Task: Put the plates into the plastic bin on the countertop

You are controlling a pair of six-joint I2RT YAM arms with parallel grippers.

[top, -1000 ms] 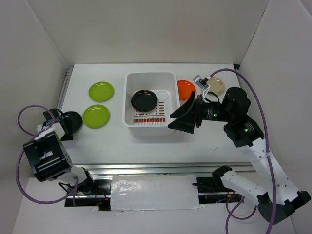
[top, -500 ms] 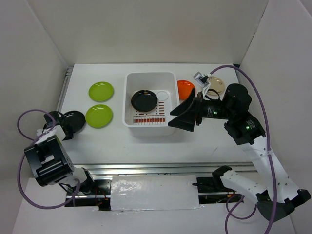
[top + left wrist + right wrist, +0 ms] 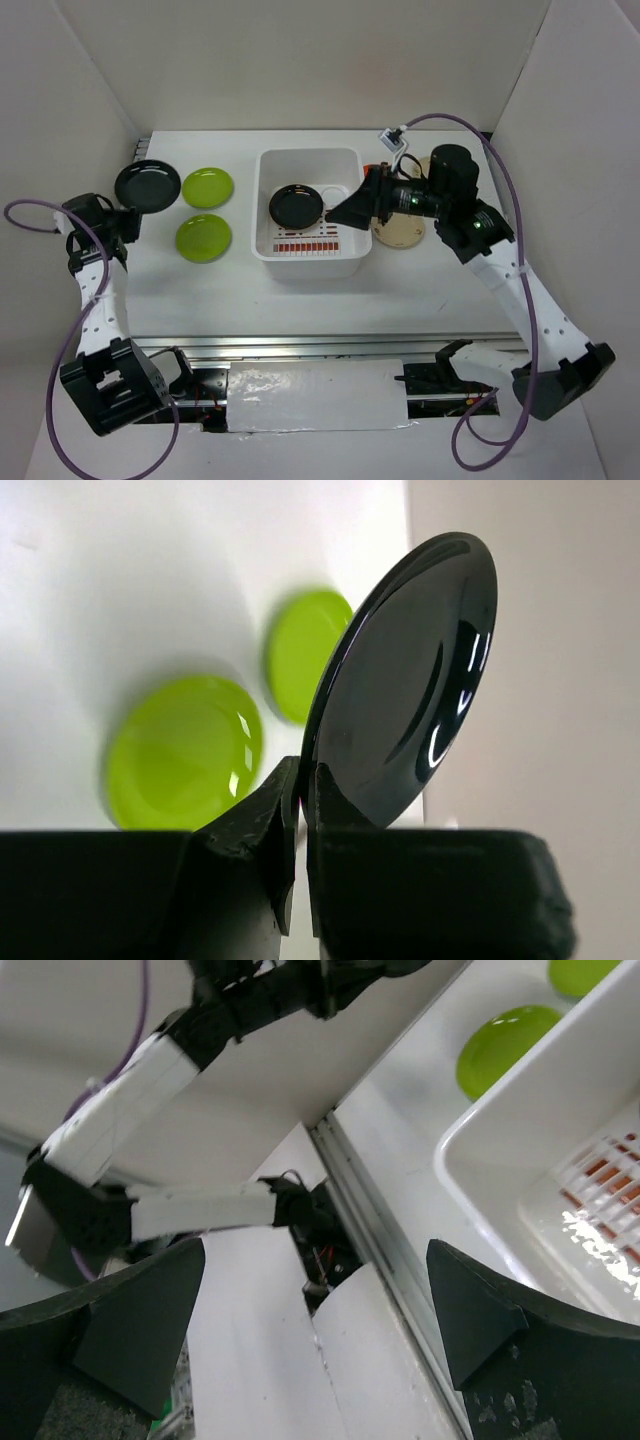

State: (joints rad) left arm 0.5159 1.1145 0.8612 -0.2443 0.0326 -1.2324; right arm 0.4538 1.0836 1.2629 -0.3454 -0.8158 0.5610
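Observation:
My left gripper [image 3: 128, 206] is shut on the rim of a glossy black plate [image 3: 147, 185] and holds it tilted above the countertop's far left; in the left wrist view the plate [image 3: 410, 680] stands on edge between the fingers [image 3: 262, 802]. Two lime green plates [image 3: 207, 187] [image 3: 203, 236] lie beside it. The white plastic bin [image 3: 345, 160] holds a second black plate [image 3: 296, 205]. My right gripper [image 3: 342, 213] is open and empty over the bin's right side. A cream plate [image 3: 402, 231] lies right of the bin.
The right arm [image 3: 470, 215] covers the far right of the countertop [image 3: 250, 285]. A metal rail [image 3: 300, 345] runs along the front edge and also shows in the right wrist view [image 3: 370, 1200]. White walls enclose the left, back and right.
My left arm has lifted the black plate off the table and swung it up toward the far left. My right gripper has moved left over the bin, uncovering a cream plate.

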